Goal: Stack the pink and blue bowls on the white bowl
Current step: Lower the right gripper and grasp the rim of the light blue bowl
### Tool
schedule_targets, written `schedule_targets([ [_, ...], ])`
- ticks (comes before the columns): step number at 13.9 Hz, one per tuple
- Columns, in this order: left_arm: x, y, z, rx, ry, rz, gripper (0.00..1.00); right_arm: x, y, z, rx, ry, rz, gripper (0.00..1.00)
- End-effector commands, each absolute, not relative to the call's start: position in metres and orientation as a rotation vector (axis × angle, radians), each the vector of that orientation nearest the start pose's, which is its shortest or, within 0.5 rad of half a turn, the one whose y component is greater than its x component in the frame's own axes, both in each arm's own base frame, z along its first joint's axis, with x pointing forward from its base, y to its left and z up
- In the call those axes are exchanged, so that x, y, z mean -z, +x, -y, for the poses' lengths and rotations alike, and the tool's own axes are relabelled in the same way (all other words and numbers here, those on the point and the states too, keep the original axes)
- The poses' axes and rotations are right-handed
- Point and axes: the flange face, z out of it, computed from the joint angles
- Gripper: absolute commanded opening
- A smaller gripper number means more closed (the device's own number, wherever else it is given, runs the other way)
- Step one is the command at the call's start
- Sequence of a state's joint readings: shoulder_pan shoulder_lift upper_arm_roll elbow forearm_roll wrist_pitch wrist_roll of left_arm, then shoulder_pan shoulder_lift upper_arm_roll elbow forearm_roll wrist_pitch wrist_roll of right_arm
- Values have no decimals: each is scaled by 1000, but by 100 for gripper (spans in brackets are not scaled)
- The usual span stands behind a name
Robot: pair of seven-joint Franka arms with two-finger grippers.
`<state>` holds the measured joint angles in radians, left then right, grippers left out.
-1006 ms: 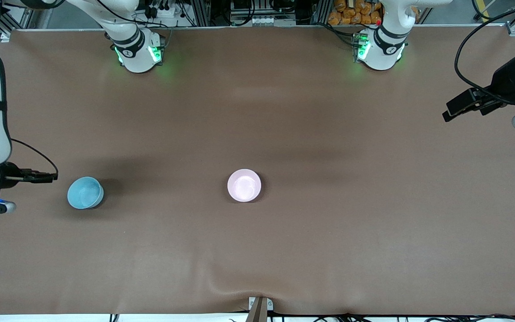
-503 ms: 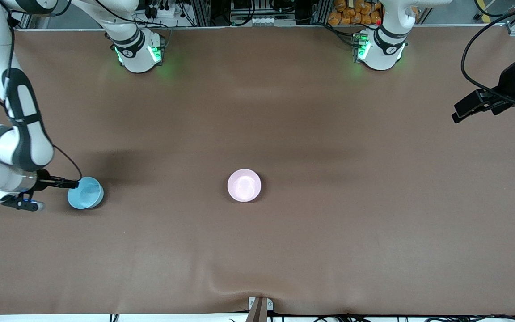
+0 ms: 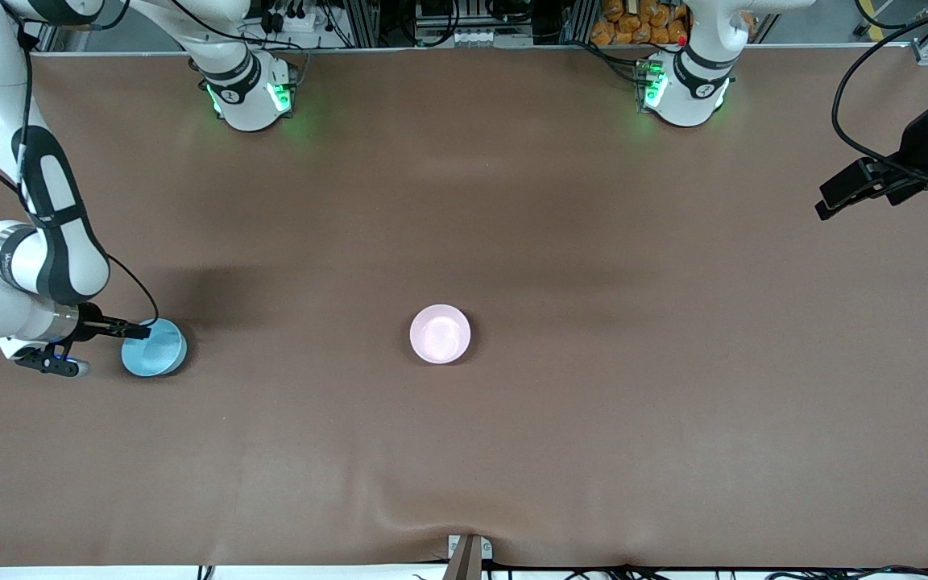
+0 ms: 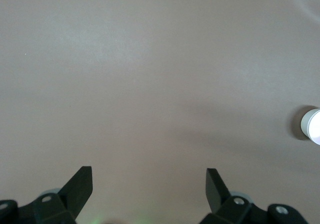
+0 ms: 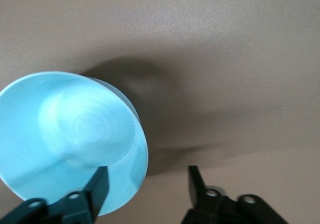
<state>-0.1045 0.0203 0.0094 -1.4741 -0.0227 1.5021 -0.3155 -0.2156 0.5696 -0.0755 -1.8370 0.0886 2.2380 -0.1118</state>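
Observation:
The light blue bowl (image 3: 155, 348) (image 5: 75, 134) stands upright on the brown table near the right arm's end. My right gripper (image 3: 142, 329) (image 5: 145, 184) is low at its rim, open. One finger (image 5: 97, 189) is over the bowl's inside and the other (image 5: 197, 184) is outside, apart from the wall. The pale pink bowl (image 3: 440, 333) (image 4: 313, 126) stands at mid-table. Its outer wall looks white in the left wrist view, and I cannot tell whether the white bowl sits under it. My left gripper (image 3: 826, 205) (image 4: 149, 176) hangs open and empty over the left arm's end of the table.
Brown cloth covers the table (image 3: 593, 403) and ripples near the front edge (image 3: 399, 515). The two arm bases (image 3: 250, 97) (image 3: 685, 89) stand along the edge farthest from the front camera. A small bracket (image 3: 468, 552) sits at the front edge.
My right arm has swung in from the table's end and brought its gripper down onto the blue bowl's rim. The left gripper has drifted slightly outward. Neither bowl has moved.

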Motion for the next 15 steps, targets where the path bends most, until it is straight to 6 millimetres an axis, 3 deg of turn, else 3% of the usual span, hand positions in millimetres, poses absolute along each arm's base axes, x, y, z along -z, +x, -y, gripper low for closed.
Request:
schedule_targets([
  [1,-656,546,55,12,-3143,315,100,-206,600,175,-217,-3015,-403,7],
  [2,-655,546,56,9,-3144,313,100,-206,600,175,-212,-3002,-420,0],
  [8,-654,545,55,-9,-3141,310,100,-217,601,174,-203,-3000,-402,0],
  [12,-653,546,55,-14,-3140,307,100,-266,605,166,-186,-2992,-370,0],
  [15,-652,547,56,-14,-3141,305,100,-316,608,144,-169,-2978,-305,0],
])
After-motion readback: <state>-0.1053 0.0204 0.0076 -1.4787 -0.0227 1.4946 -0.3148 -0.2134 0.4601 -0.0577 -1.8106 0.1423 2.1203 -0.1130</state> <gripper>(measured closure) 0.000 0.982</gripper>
